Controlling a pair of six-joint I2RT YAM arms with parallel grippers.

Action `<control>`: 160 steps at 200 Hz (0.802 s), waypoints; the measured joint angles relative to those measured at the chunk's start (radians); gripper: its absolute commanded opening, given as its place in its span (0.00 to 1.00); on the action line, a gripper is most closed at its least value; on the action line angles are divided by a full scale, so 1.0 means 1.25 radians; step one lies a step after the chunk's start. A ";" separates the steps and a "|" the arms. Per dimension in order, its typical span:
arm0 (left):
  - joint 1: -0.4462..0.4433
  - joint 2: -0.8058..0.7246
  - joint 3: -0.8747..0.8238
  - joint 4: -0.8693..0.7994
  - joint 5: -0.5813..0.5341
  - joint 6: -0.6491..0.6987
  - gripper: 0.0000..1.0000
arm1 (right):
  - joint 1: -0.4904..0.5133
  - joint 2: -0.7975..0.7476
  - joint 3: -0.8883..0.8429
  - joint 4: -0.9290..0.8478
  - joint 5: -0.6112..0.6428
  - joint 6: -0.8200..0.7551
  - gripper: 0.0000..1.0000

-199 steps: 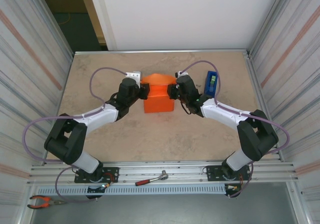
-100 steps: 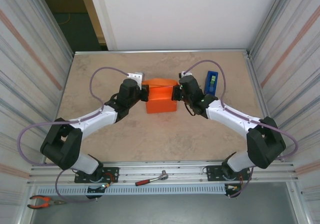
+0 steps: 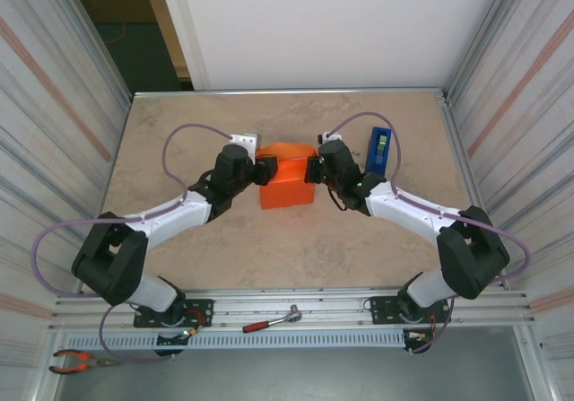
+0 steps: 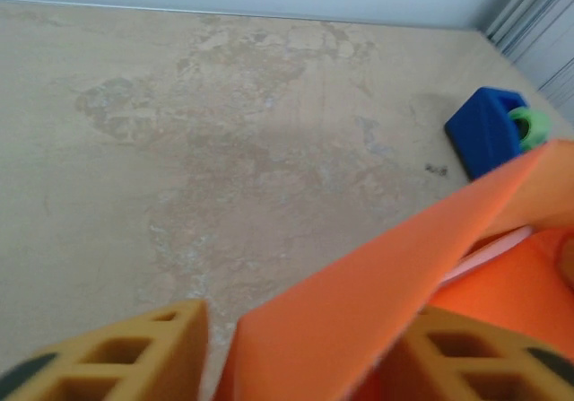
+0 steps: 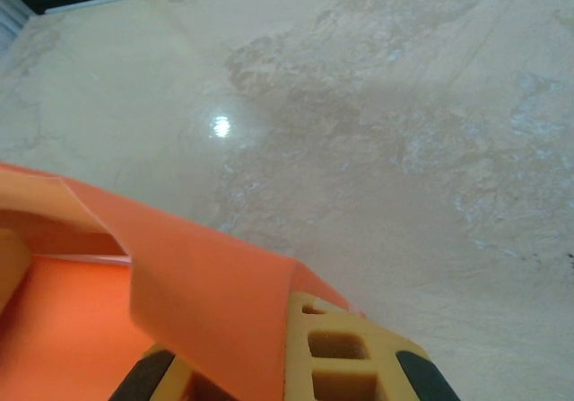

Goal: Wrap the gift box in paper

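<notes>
Paper (image 3: 287, 186), folded over hidden box, at table (image 3: 179, 239) centre. Right gripper (image 3: 311, 169), paper's 3 o'clock end, pinches paper. Left gripper (image 3: 262, 169), 9 o'clock end, jaws parted around paper. Judgement: keep right taut, press left end flat.

A blue plastic tape dispenser (image 3: 379, 151) stands at two o'clock on the beige stone-patterned tabletop (image 3: 287, 248); a red-handled ratchet wrench (image 3: 271, 319) lies at six.

robot test cell: corrugated metal walls (image 3: 54, 132), ratchet (image 3: 272, 320), pliers (image 3: 79, 360) by rail (image 3: 296, 299)
</notes>
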State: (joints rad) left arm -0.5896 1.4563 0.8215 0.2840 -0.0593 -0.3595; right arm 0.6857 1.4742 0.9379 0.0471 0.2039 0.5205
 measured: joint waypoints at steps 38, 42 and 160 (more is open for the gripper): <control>0.047 -0.109 -0.042 0.016 0.017 -0.041 0.80 | 0.005 0.000 -0.004 0.011 -0.002 0.002 0.05; 0.051 -0.126 -0.050 0.020 0.017 -0.048 0.80 | 0.005 0.000 -0.005 0.011 -0.002 0.002 0.05; -0.047 -0.186 -0.163 0.053 -0.073 -0.133 0.40 | 0.005 0.000 -0.007 0.017 -0.002 0.002 0.05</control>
State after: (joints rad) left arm -0.6483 1.2243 0.6182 0.3504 -0.1509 -0.5259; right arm 0.6926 1.4742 0.9291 0.0681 0.2016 0.5232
